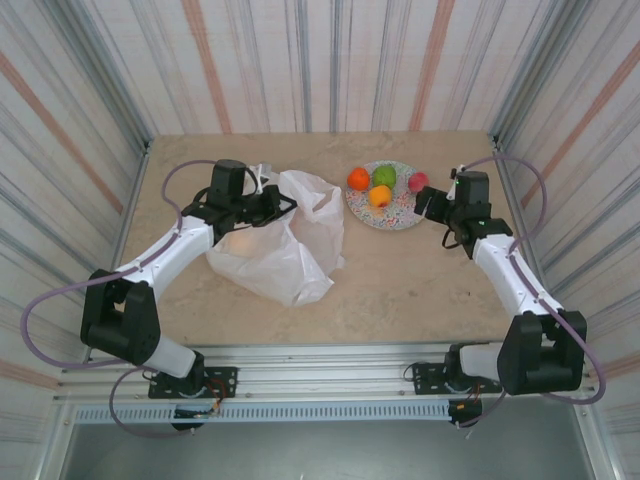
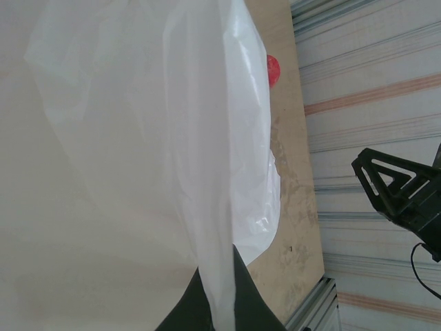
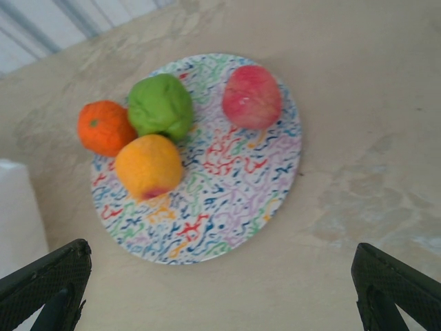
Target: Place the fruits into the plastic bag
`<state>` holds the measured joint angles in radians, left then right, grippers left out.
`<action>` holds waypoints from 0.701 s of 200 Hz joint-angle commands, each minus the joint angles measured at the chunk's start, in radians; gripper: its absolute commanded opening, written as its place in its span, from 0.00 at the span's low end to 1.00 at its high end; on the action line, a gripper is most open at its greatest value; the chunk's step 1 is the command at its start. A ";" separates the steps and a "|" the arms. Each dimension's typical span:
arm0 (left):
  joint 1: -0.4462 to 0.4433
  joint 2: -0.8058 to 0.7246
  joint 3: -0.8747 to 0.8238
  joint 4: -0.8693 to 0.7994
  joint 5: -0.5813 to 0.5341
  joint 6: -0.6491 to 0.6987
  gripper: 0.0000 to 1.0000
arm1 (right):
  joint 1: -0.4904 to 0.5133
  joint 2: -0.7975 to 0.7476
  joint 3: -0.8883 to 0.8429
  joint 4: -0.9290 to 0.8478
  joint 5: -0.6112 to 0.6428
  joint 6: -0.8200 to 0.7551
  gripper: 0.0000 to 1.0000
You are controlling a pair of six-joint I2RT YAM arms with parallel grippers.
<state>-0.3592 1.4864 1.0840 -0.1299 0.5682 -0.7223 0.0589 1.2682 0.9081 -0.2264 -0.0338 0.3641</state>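
R tool (image 3: 220, 289) released, fingers (image 3: 48, 276) spread wide, nothing in it, hovering just beside the plate (image 3: 234, 200) on its R side. Four fruits on the plate: pink one (image 3: 252, 96) sits alone on the side nearest R tool; green (image 3: 160, 106), orange (image 3: 105, 127) & yellow-orange (image 3: 148, 166) are bunched, touching, on the side toward the bag (image 1: 280, 245). L tool (image 2: 219, 303) is clenched on a fold of bag film, holding its top edge up. The bag rests on the desk (image 1: 420, 290) just L of the plate. R arm is clearly nearer, so the pink one looks like first reach. Fruits are round, so no long axis to line up w/. The carry would then go L to the bag mouth; can't tell how open it is.
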 commanded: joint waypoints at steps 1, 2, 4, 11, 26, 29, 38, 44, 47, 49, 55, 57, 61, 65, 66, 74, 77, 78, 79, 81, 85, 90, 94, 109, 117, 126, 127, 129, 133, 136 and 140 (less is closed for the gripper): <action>0.009 -0.012 -0.002 -0.006 0.016 0.017 0.00 | -0.039 0.036 0.037 -0.036 -0.032 -0.031 0.99; 0.009 -0.012 -0.002 -0.006 0.016 0.017 0.00 | -0.041 0.040 0.038 -0.037 -0.032 -0.031 0.99; 0.009 -0.012 -0.002 -0.007 0.016 0.016 0.00 | -0.045 0.041 0.040 -0.038 -0.033 -0.030 0.99; 0.009 -0.012 -0.001 -0.007 0.016 0.017 0.00 | -0.057 0.054 0.048 -0.042 -0.036 -0.028 0.99; 0.009 -0.012 0.002 -0.008 0.018 0.017 0.00 | -0.068 0.082 0.064 -0.048 -0.026 -0.031 0.99; 0.009 -0.012 0.002 -0.008 0.019 0.016 0.00 | -0.069 0.089 0.069 -0.048 -0.024 -0.033 0.99; 0.009 -0.014 0.003 -0.008 0.018 0.016 0.00 | -0.071 0.111 0.087 -0.059 -0.014 -0.038 0.99; 0.009 -0.015 0.003 -0.008 0.019 0.017 0.00 | -0.071 0.129 0.103 -0.068 -0.008 -0.043 0.99; 0.009 -0.015 0.004 -0.008 0.018 0.017 0.00 | -0.071 0.139 0.109 -0.072 -0.006 -0.045 0.99; 0.009 -0.016 0.002 -0.008 0.018 0.018 0.00 | -0.071 0.144 0.115 -0.075 -0.005 -0.046 0.99; 0.009 -0.018 0.001 -0.008 0.018 0.018 0.00 | -0.071 0.165 0.130 -0.087 0.000 -0.049 0.99; 0.009 -0.018 0.001 -0.008 0.018 0.018 0.00 | -0.071 0.170 0.136 -0.091 0.002 -0.051 0.99; 0.009 -0.018 0.000 -0.008 0.018 0.018 0.00 | -0.070 0.184 0.149 -0.099 0.002 -0.052 0.99; 0.009 -0.019 -0.001 -0.007 0.018 0.019 0.00 | -0.069 0.198 0.160 -0.107 0.002 -0.055 1.00; 0.009 -0.019 -0.001 -0.007 0.018 0.020 0.00 | -0.069 0.202 0.162 -0.108 0.002 -0.055 1.00; 0.009 -0.018 -0.001 -0.008 0.017 0.021 0.00 | -0.068 0.228 0.182 -0.121 0.006 -0.059 1.00; 0.009 -0.018 -0.002 -0.008 0.016 0.021 0.00 | -0.066 0.237 0.190 -0.124 0.007 -0.061 1.00; 0.009 -0.018 -0.002 -0.008 0.016 0.021 0.00 | -0.066 0.242 0.191 -0.125 0.007 -0.061 1.00; 0.009 -0.018 -0.002 -0.008 0.016 0.021 0.00 | -0.065 0.245 0.193 -0.127 0.007 -0.062 1.00; 0.009 -0.018 -0.002 -0.007 0.016 0.021 0.00 | -0.064 0.251 0.199 -0.128 0.006 -0.064 1.00; 0.009 -0.017 -0.002 -0.008 0.016 0.021 0.00 | -0.061 0.264 0.207 -0.130 0.007 -0.067 1.00; 0.009 -0.017 -0.002 -0.008 0.016 0.020 0.00 | -0.057 0.281 0.217 -0.132 0.012 -0.070 0.99; 0.009 -0.017 -0.003 -0.007 0.016 0.020 0.00 | -0.054 0.295 0.227 -0.135 0.014 -0.073 0.99; 0.009 -0.014 -0.001 -0.007 0.019 0.018 0.00 | -0.040 0.357 0.274 -0.146 0.034 -0.083 0.99; 0.009 -0.012 0.001 -0.006 0.020 0.017 0.00 | -0.038 0.396 0.307 -0.157 0.045 -0.088 0.98; 0.009 -0.012 0.004 -0.010 0.021 0.017 0.00 | -0.039 0.444 0.351 -0.174 0.069 -0.098 0.97; 0.008 -0.012 0.004 -0.010 0.021 0.017 0.00 | -0.039 0.451 0.356 -0.176 0.072 -0.099 0.97; 0.009 -0.013 0.005 -0.012 0.021 0.017 0.00 | -0.039 0.462 0.367 -0.180 0.077 -0.102 0.97; 0.009 -0.015 0.005 -0.013 0.021 0.018 0.00 | -0.041 0.485 0.389 -0.190 0.087 -0.106 0.96; 0.009 -0.015 0.008 -0.015 0.021 0.018 0.00 | -0.041 0.508 0.407 -0.198 0.095 -0.109 0.96; 0.009 -0.016 0.008 -0.017 0.021 0.018 0.00 | -0.042 0.531 0.431 -0.208 0.099 -0.114 0.96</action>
<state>-0.3592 1.4864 1.0840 -0.1303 0.5686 -0.7219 0.0158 1.6924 1.2316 -0.3576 -0.0036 0.3019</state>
